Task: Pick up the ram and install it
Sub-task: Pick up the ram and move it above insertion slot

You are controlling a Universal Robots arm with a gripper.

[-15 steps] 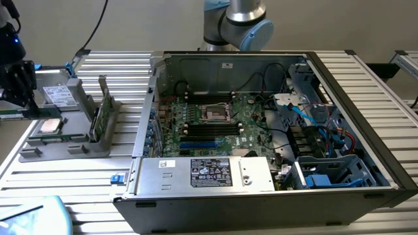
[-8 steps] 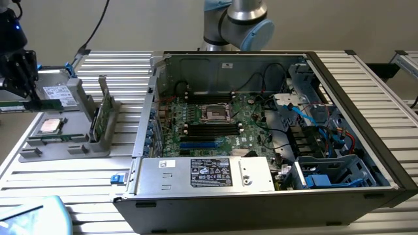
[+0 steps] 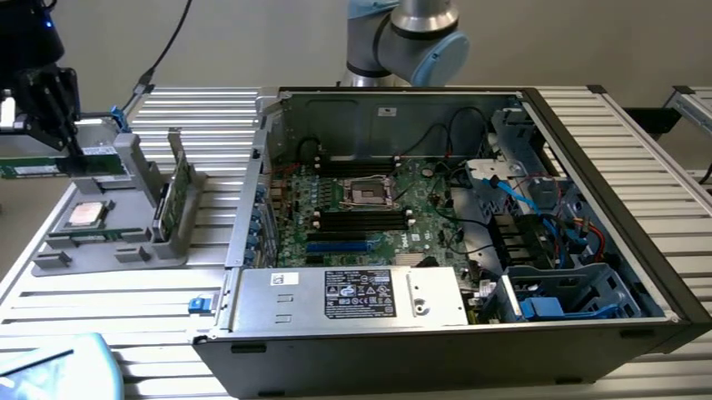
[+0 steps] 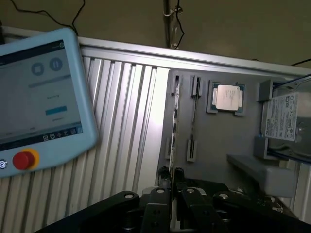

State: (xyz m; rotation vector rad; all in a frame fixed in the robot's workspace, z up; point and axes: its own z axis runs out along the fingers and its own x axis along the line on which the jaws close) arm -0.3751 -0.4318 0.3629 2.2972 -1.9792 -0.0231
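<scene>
My black gripper (image 3: 76,154) hangs at the exterior view's left, above the grey parts holder (image 3: 67,258). It is shut on the ram (image 3: 32,169), a long green stick with a pale label, held level and lifted off the holder. From the wrist, the ram (image 4: 174,116) shows edge-on as a thin line running out from between the fingers of the gripper (image 4: 172,177), over the holder's slot clips (image 4: 190,148). The open computer case (image 3: 623,158) lies to the exterior view's right, its motherboard's long black slots (image 3: 356,221) beside the processor socket (image 3: 368,193).
A silver processor chip (image 3: 89,215) and a hard drive (image 4: 286,116) sit in the holder, and a green board (image 3: 172,200) stands upright at its right side. A teach pendant (image 4: 39,97) lies on the slatted table. The power supply (image 3: 345,296) and drive cage (image 3: 556,300) fill the case's near side.
</scene>
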